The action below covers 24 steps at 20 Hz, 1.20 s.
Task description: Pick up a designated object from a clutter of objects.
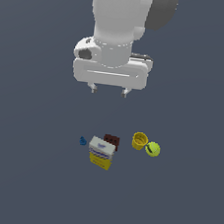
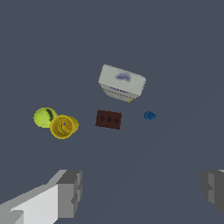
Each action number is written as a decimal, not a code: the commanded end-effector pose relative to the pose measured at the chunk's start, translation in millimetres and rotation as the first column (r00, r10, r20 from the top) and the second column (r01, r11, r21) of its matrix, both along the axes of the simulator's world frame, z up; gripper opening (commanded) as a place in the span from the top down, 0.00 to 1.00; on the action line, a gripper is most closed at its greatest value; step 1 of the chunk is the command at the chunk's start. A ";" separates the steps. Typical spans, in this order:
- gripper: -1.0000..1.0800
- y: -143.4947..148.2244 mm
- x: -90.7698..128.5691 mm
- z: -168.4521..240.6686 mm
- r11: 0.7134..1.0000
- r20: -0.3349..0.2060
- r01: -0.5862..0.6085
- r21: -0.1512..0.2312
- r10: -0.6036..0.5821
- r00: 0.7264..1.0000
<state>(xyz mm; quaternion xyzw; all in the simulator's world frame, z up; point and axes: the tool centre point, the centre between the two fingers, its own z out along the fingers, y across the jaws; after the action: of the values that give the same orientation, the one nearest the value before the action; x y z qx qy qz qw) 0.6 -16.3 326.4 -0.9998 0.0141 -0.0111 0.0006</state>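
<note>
Exterior view: gripper [image 1: 108, 90] hangs high, jaws spread wide and holding nothing (well above everything). Yellow-white box [image 1: 101, 153] sits just beside the brown-red block [image 1: 111, 141], tiny blue piece [image 1: 83, 141] nearby.

No legible text anywhere. Rectangular carton-like box with yellow lower body and white top [image 1: 101, 152] [image 2: 121, 82] carries blue print on top face and side (blurred smudges and lines in both views, no letter or number readable). Dark brown-red block [image 2: 108, 119] shows three dark dots, no markings. Yellow cup [image 2: 64, 127], yellow-green ball [image 2: 44, 117]: no labels.
</note>
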 end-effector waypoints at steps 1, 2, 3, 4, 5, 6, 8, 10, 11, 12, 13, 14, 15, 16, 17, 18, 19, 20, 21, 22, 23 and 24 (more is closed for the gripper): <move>0.04 0.0 0.0 0.0 1.000 0.000 0.000 0.000 0.000 1.000; 0.04 0.0 -0.3 0.0 1.000 -0.001 0.000 0.000 0.000 1.000; 0.04 -0.1 -0.9 -0.3 1.000 -0.003 0.001 -0.001 -0.001 1.000; 0.04 -0.2 -2.0 -0.5 1.000 -0.006 0.003 -0.003 -0.003 1.000; 0.04 -0.3 -3.5 -0.9 1.000 -0.011 0.005 -0.005 -0.005 1.000; 0.04 -0.5 -5.4 -1.3 1.000 -0.016 0.008 -0.007 -0.009 1.000; 0.04 -0.7 -8.5 -1.8 1.000 -0.024 0.016 -0.011 -0.016 1.000; 0.04 -0.8 -9.8 -1.9 1.000 -0.027 0.020 -0.012 -0.021 0.999; 0.04 -0.7 -9.9 -1.8 1.000 -0.027 0.021 -0.012 -0.021 0.999; 0.04 -0.8 -9.6 -2.0 1.000 -0.027 0.021 -0.012 -0.021 0.999; 0.04 -0.8 -9.4 -1.8 1.000 -0.026 0.019 -0.012 -0.020 0.999; 0.04 -0.8 -9.0 -2.0 1.000 -0.026 0.016 -0.012 -0.017 1.000; 0.04 -0.8 -8.4 -2.2 1.000 -0.026 0.012 -0.012 -0.012 1.000; 0.04 -0.8 -7.8 -2.6 1.000 -0.026 0.006 -0.012 -0.006 1.000; 0.04 -0.8 -7.0 -3.1 1.000 -0.026 -0.001 -0.012 0.001 1.000; 0.04 -0.9 -6.1 -3.7 1.000 -0.026 -0.009 -0.012 0.009 1.000; 0.04 -0.9 -5.1 -4.4 1.000 -0.027 -0.019 -0.012 0.019 0.999; 0.04 -1.0 -3.8 -5.1 0.999 -0.027 -0.030 -0.013 0.030 0.999; 0.04 -1.0 -2.4 -6.0 0.999 -0.027 -0.042 -0.013 0.042 0.999; 0.04 -1.1 -0.9 -6.9 0.998 -0.027 -0.056 -0.013 0.055 0.998; 0.04 -1.1 0.7 -7.9 0.997 -0.027 -0.071 -0.013 0.070 0.997; 0.04 -1.2 2.5 -9.1 0.996 -0.027 -0.087 -0.013 0.086 0.996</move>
<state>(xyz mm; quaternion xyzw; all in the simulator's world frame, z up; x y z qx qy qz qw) 0.7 -17.4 319.0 -0.9998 -0.0181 0.0020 -0.0061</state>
